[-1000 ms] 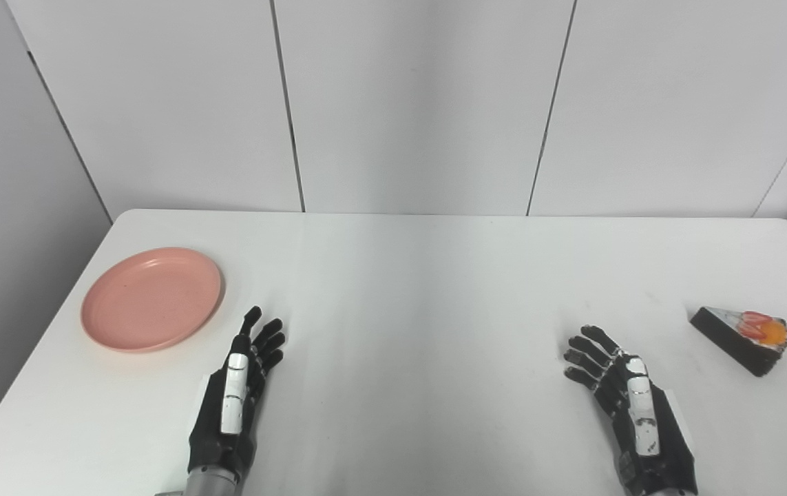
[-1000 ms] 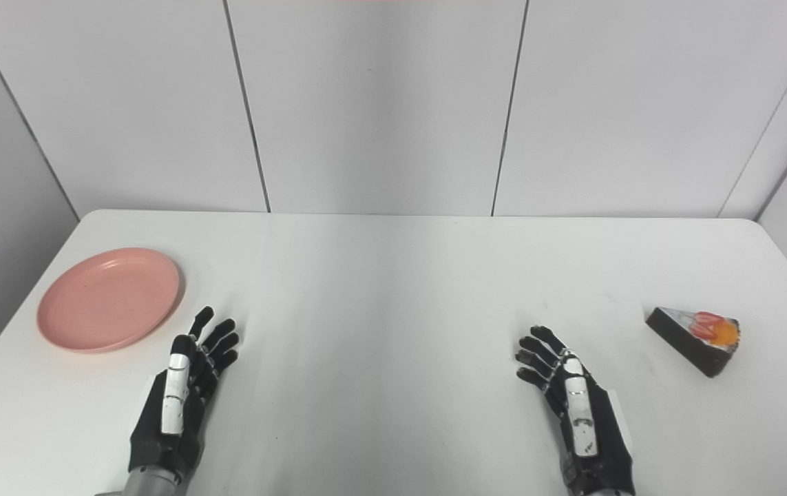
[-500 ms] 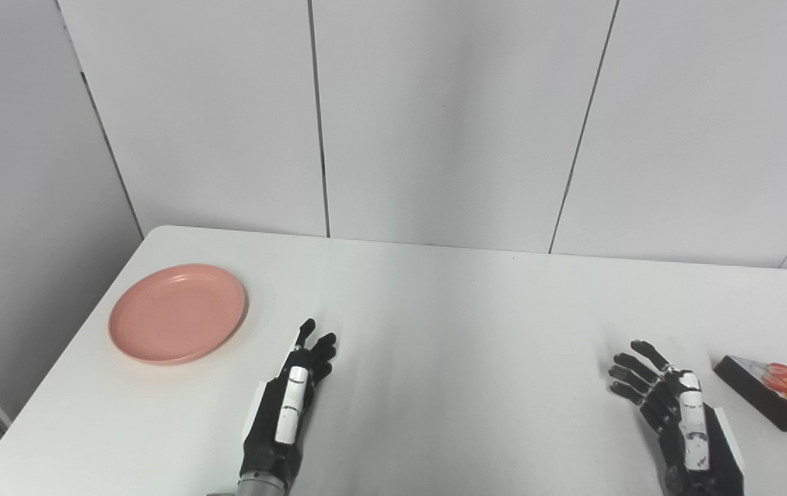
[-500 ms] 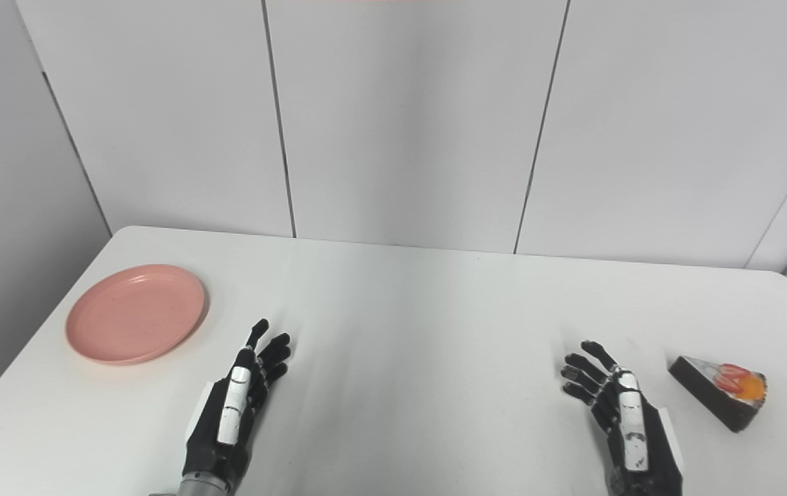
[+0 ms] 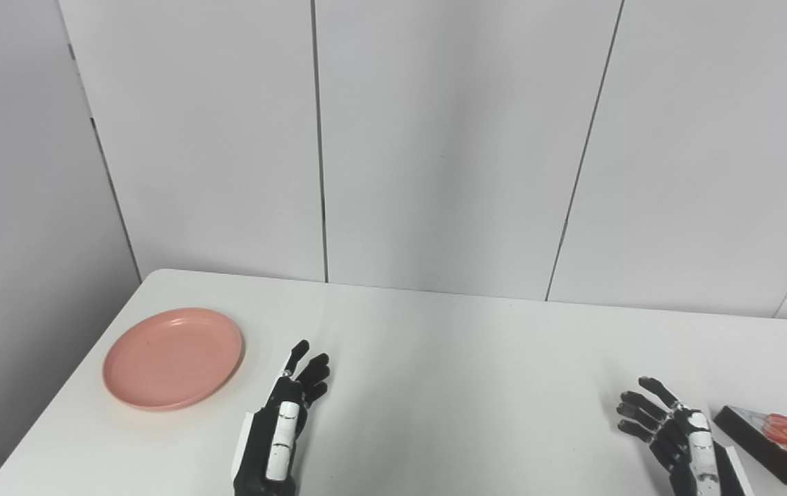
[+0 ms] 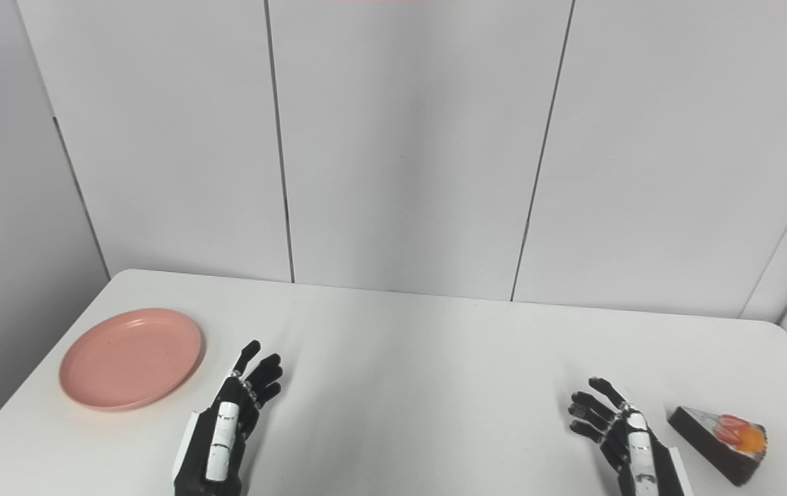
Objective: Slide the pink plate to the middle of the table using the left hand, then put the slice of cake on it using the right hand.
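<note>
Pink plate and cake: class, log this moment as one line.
pink plate: table's left, untouched | cake slice: far right | left robot hand: open | right robot hand: open

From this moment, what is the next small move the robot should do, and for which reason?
Probably the left hand should rise and move left and forward to the left side of the pink plate. The plate lies untouched at the table's left side, not in the middle, and this hand is open, empty and just beside it. The cake slice comes later, so the right hand can wait.
</note>
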`<move>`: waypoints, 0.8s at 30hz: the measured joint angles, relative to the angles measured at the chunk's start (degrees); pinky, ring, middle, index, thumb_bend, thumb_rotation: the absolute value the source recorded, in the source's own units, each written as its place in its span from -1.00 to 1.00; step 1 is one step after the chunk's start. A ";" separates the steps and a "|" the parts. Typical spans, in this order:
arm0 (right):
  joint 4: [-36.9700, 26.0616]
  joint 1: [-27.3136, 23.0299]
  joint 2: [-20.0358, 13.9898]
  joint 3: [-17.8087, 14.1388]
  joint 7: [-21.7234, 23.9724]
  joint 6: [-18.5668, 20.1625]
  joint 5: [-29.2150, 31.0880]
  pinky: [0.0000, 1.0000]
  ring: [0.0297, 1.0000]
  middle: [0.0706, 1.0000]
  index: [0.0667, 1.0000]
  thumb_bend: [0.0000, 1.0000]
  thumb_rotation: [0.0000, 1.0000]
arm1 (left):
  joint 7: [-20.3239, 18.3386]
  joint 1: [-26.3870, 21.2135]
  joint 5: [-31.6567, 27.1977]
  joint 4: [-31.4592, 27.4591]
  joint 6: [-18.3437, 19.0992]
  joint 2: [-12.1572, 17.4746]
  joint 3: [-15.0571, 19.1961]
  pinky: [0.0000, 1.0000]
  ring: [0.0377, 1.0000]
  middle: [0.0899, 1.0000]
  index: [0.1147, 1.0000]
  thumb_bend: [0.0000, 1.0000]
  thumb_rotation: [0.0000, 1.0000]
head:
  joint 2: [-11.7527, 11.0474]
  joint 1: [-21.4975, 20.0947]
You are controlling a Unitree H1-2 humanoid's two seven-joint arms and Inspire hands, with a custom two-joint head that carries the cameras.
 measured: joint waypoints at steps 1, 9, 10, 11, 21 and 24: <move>-0.05 0.00 0.01 -0.01 0.15 -0.01 0.03 0.42 0.45 0.41 0.56 0.62 0.93 | 0.11 0.02 -0.73 -1.47 0.12 -0.04 0.63 0.69 0.73 0.70 0.74 0.42 0.75 | 0.00 -0.17; -0.87 0.35 0.16 -0.01 0.47 -0.12 0.03 0.38 0.42 0.40 0.56 0.58 0.93 | 0.75 -11.64 -0.88 -4.64 -0.24 8.41 6.55 0.62 0.70 0.69 0.75 0.42 0.84 | 0.35 -1.06; -1.01 0.44 0.17 -0.01 0.47 -0.14 0.01 0.37 0.42 0.40 0.56 0.58 0.93 | 0.86 -13.42 -0.83 -4.10 -0.29 9.64 7.19 0.60 0.68 0.67 0.74 0.41 0.85 | 0.35 -1.06; -1.15 0.49 0.19 -0.01 0.47 -0.14 -0.03 0.36 0.41 0.40 0.56 0.58 0.93 | 1.15 -15.43 -0.50 -3.00 -0.43 11.05 7.85 0.57 0.65 0.66 0.73 0.41 0.86 | 0.44 -1.06; -1.98 0.93 0.29 -0.22 0.46 -0.14 -0.08 0.35 0.40 0.38 0.55 0.58 0.91 | 5.67 -24.65 4.36 17.13 -6.00 20.85 14.03 0.50 0.56 0.55 0.62 0.56 0.81 | 0.88 -1.67; -2.06 1.08 0.26 -0.38 0.45 -0.14 -0.10 0.34 0.40 0.38 0.55 0.58 0.91 | 7.59 -26.94 6.35 24.24 -8.98 23.69 14.80 0.48 0.53 0.54 0.59 0.48 0.86 | 1.14 -1.76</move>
